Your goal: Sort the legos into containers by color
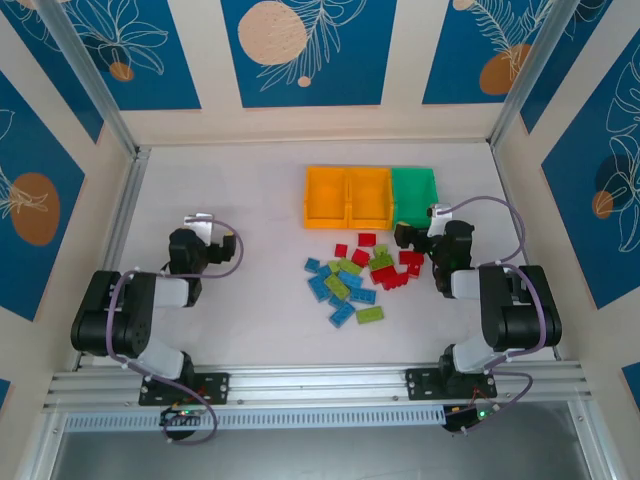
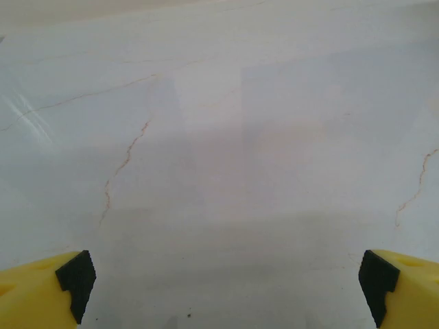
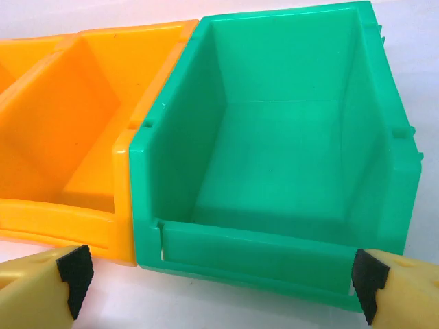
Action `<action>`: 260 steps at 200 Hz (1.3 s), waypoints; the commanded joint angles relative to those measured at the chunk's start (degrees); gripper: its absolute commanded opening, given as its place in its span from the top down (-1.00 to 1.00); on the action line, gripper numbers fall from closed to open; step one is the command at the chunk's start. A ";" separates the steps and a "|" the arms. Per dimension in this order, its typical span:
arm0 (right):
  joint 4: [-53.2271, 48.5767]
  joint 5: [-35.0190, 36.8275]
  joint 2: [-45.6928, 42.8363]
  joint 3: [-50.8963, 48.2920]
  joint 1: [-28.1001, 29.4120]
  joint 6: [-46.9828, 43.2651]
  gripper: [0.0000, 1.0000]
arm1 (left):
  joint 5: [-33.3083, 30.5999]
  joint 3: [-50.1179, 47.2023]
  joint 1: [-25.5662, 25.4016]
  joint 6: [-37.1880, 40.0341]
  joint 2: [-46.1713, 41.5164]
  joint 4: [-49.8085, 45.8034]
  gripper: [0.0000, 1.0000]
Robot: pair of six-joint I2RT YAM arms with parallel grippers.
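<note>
The legos [image 1: 355, 275] lie in a loose pile mid-table: blue ones [image 1: 330, 288] to the left, lime green ones [image 1: 350, 267] in the middle, red ones [image 1: 390, 268] to the right. Behind them stand the containers, two orange bins [image 1: 347, 195] and a green bin [image 1: 413, 190], joined in a row. My right gripper [image 1: 425, 232] [image 3: 219, 281] is open just in front of the empty green bin [image 3: 254, 240], beside the red bricks. My left gripper [image 1: 203, 228] [image 2: 226, 284] is open over bare table, far left of the pile.
The orange bin [image 3: 62, 219] next to the green one looks empty in the right wrist view. Walls with metal posts close in the white table [image 1: 250, 200] at the back and both sides. A rail [image 1: 320, 385] runs along the near edge.
</note>
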 commanded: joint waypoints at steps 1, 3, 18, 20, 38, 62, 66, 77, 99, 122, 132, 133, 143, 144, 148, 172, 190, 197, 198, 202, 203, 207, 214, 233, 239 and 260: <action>0.66 -0.15 0.06 0.77 0.15 -1.36 -0.99 | 1.19 1.01 0.45 -0.41 0.21 1.35 -1.00; 0.72 -0.19 0.06 0.77 0.16 -1.40 -0.99 | 1.19 1.01 0.46 -0.41 0.21 1.39 -1.00; 0.65 -0.20 0.10 0.81 0.12 -1.36 -0.98 | 1.19 1.01 0.46 -0.41 0.19 1.40 -1.00; 0.67 -0.20 0.07 0.78 0.11 -1.38 -0.98 | 1.19 1.01 0.44 -0.41 0.25 1.38 -1.00; 0.65 -0.22 0.06 0.82 0.12 -1.38 -0.99 | 1.19 0.98 0.42 -0.45 0.21 1.31 -1.00; 0.61 -0.55 0.01 0.81 -0.07 -1.31 -0.99 | 1.19 0.96 0.47 -0.50 0.21 1.39 -1.00; 0.62 -0.54 0.05 0.84 -0.06 -1.28 -0.99 | 1.19 1.00 0.48 -0.41 0.21 1.39 -1.00; 0.56 -0.58 0.06 0.86 -0.10 -1.18 -0.99 | 1.18 1.01 0.41 -0.49 0.22 1.38 -1.00; 1.01 -0.83 -0.09 0.74 -0.25 -1.14 -0.99 | 1.19 1.01 0.51 -0.50 0.21 1.40 -1.00; -14.96 4.69 -7.96 5.54 2.20 -1.21 -0.99 | -0.66 1.51 0.39 -1.03 -1.18 -0.11 -1.00; -26.50 10.73 -12.69 9.91 3.22 4.09 -0.99 | -2.37 2.66 0.30 -1.29 -5.16 -5.62 -1.00; -27.82 11.06 -13.17 10.30 3.23 4.75 -0.99 | -2.53 2.84 0.28 -1.29 -5.81 -6.42 -1.00; -39.46 13.23 -17.17 14.35 3.19 11.72 -0.99 | -5.26 5.92 0.25 -2.90 -10.24 -16.47 -1.00; -40.63 13.46 -17.52 14.90 3.17 12.52 -0.99 | -5.42 6.32 0.25 -3.02 -10.64 -17.51 -1.00; -45.19 14.29 -18.75 16.68 3.13 15.69 -0.99 | -5.48 7.32 0.19 -3.32 -12.16 -20.62 -1.00; -68.69 11.24 -22.21 26.29 3.19 29.38 -0.99 | 1.25 10.12 -0.92 -4.50 -20.54 -27.94 -1.00; -81.28 5.10 -20.96 32.24 3.44 32.34 -0.97 | 9.80 15.63 -2.70 -4.41 -24.82 -36.90 -1.00; -85.60 3.10 -19.81 34.45 3.71 32.24 -0.95 | 14.49 17.87 -3.58 -3.24 -25.62 -40.53 -1.00; -86.03 2.81 -19.59 34.75 3.74 32.18 -0.95 | 15.18 18.27 -3.68 -3.01 -25.71 -41.01 -1.00; -88.83 1.92 -18.66 35.93 3.98 31.83 -0.95 | 18.24 19.59 -4.31 -1.76 -26.07 -42.99 -1.00; -89.44 1.69 -18.44 36.28 4.05 31.67 -0.95 | 19.30 19.92 -4.49 -1.44 -26.16 -43.47 -1.00; -91.83 0.94 -17.53 37.48 4.25 30.98 -0.94 | 22.39 21.17 -5.20 0.39 -26.39 -45.62 -1.00; -95.66 0.49 -15.59 39.51 4.76 29.92 -0.93 | 27.18 23.33 -6.70 4.12 -26.57 -49.78 -1.00; -102.36 1.67 -10.97 42.79 6.58 27.66 -0.93 | 37.20 27.27 -12.43 18.21 -26.84 -61.89 -1.00; -103.06 2.74 -9.82 43.02 7.03 27.36 -0.93 | 39.75 27.69 -14.70 23.27 -26.98 -65.37 -1.00; -102.52 5.48 -6.72 42.44 7.50 28.02 -0.94 | 44.51 23.96 -20.55 37.08 -28.00 -69.15 -1.00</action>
